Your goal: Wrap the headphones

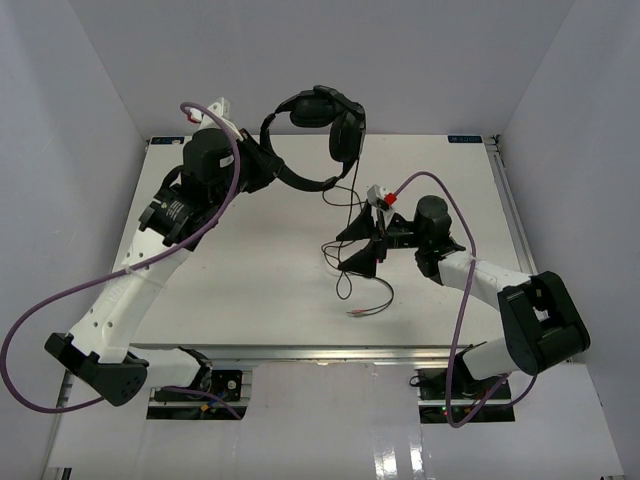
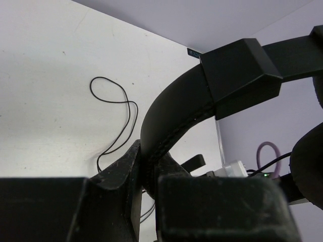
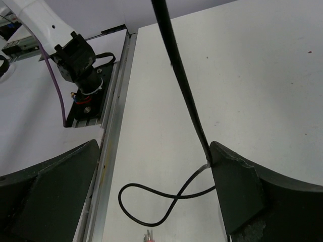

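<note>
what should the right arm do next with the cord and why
Probably shut the right tool on the cord: it stands open with the cord running by one finger, while the left tool holds the headphones up by the headband and the plugs lie loose on the table.

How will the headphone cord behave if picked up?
Probably floppy: the cord hangs slack from the raised headphones and curls in loops on the table. Likely light and thin, so it could slip from the open right end effector.
</note>
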Controlling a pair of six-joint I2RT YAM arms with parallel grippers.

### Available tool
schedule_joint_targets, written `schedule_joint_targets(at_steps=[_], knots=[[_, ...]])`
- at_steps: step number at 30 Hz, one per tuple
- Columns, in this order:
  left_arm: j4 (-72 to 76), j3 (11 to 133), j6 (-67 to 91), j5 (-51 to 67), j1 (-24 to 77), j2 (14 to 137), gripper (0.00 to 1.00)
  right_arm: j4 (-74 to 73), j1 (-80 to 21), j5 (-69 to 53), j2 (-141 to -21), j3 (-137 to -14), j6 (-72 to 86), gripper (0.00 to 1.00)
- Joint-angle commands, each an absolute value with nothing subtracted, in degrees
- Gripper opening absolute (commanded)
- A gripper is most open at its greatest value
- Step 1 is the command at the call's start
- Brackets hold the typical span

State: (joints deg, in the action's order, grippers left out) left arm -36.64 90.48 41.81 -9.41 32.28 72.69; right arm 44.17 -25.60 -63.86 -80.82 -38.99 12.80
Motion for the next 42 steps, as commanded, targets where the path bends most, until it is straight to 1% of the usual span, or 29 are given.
schedule_joint_targets(at_steps=[1,4,7,10,11,14,15,17,20,24,27,31,36,38,42], knots=[[-32.3,93.7,44.7,-6.4,31.7,71.3,0.0,49.2,-26.8,-63.0,-84.0,-42.7,12.4,0.94],[-32.3,94.1,45.2,-5.9,31.3,71.3,0.0,49.3,-27.1,-63.1,-86.8,-44.3,12.5,0.9],[-32.1,94.0,45.9,-5.0,30.6,71.2,0.0,50.3,-27.3,-63.0,-88.3,-45.1,13.2,0.85],[-31.7,93.9,46.3,-5.1,30.3,71.2,0.0,50.7,-27.3,-63.1,-88.7,-44.7,12.7,0.76],[-31.5,93.8,46.3,-5.3,30.1,71.1,0.0,50.4,-27.3,-63.4,-88.7,-44.5,12.5,0.71],[-31.0,93.3,46.5,-5.9,29.3,71.0,0.0,47.2,-27.4,-64.2,-87.4,-44.1,9.3,0.49],[-30.7,93.0,46.6,-6.0,29.0,71.0,0.0,44.4,-27.3,-64.2,-86.4,-44.0,7.5,0.43],[-30.2,92.4,47.0,-5.8,28.1,70.9,0.0,39.9,-27.3,-63.3,-84.4,-43.9,2.5,0.37],[-29.5,90.9,48.1,-4.4,26.2,70.5,0.0,31.6,-27.3,-61.4,-82.3,-43.6,-3.7,0.34],[-28.0,89.2,49.0,-2.8,25.0,69.6,0.0,28.8,-27.3,-61.1,-80.4,-43.2,-6.5,0.34],[-27.9,89.0,49.0,-2.5,24.5,69.2,0.0,28.2,-27.3,-61.0,-80.0,-43.5,-6.7,0.27],[-28.1,88.5,48.6,-2.7,23.9,68.2,0.0,26.3,-27.3,-60.5,-79.8,-44.6,-7.0,0.08],[-28.1,87.6,48.2,-3.6,23.3,67.4,0.0,21.7,-27.3,-58.0,-78.6,-45.8,-8.6,0.08],[-28.4,87.1,47.0,-5.6,23.1,67.4,0.0,15.1,-27.3,-54.2,-77.7,-47.9,-11.9,0.08],[-28.7,85.1,44.5,-9.9,21.3,69.2,0.0,-1.9,-27.4,-38.6,-76.0,-54.2,-20.7,0.08]])
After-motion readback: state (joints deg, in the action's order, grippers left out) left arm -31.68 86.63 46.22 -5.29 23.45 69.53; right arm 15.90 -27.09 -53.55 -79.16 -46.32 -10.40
